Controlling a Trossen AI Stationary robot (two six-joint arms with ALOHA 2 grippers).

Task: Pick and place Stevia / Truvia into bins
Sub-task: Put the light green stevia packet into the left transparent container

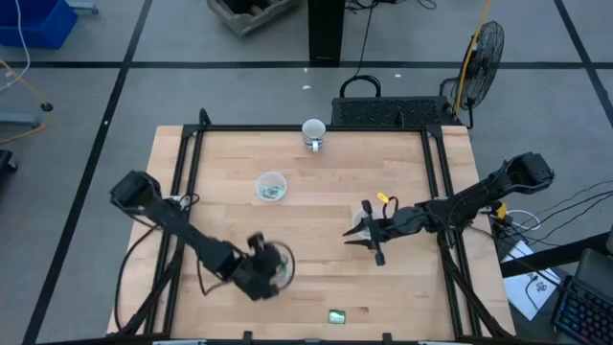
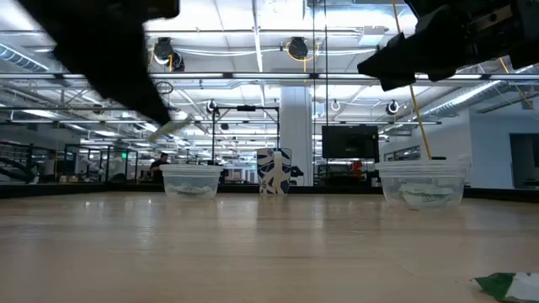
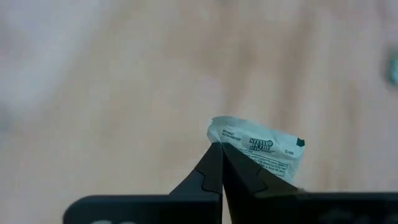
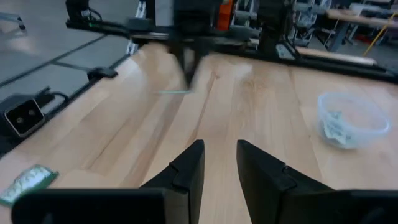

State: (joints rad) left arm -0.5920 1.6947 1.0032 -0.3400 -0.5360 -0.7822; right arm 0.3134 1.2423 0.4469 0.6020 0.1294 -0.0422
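Note:
My left gripper (image 3: 221,145) hovers over the table's near left part (image 1: 271,267), shut on one white-and-green Stevia sachet (image 3: 261,149). My right gripper (image 4: 220,163) is open and touches nothing; it hangs at mid-right (image 1: 361,236), right beside one clear cup (image 2: 423,184) with sachets inside. The other clear cup (image 1: 271,187) stands left of centre on its base, also holding sachets. A loose sachet (image 1: 336,315) lies flat near the table's near edge, seen too in the right wrist view (image 4: 28,183) and the low view (image 2: 509,286). My left gripper pinches the sachet by one edge (image 3: 229,147) between its two fingertips. Most of the packet sticks out past the tips. The fingers point down from above. The sachet (image 4: 177,92) is lifted clear of the table, roughly level.
An opaque white cup with a dark base (image 1: 313,134) stands at the far edge's middle. A black frame (image 1: 192,153) borders the wooden table. Bare wood (image 1: 316,259) lies between the two grippers.

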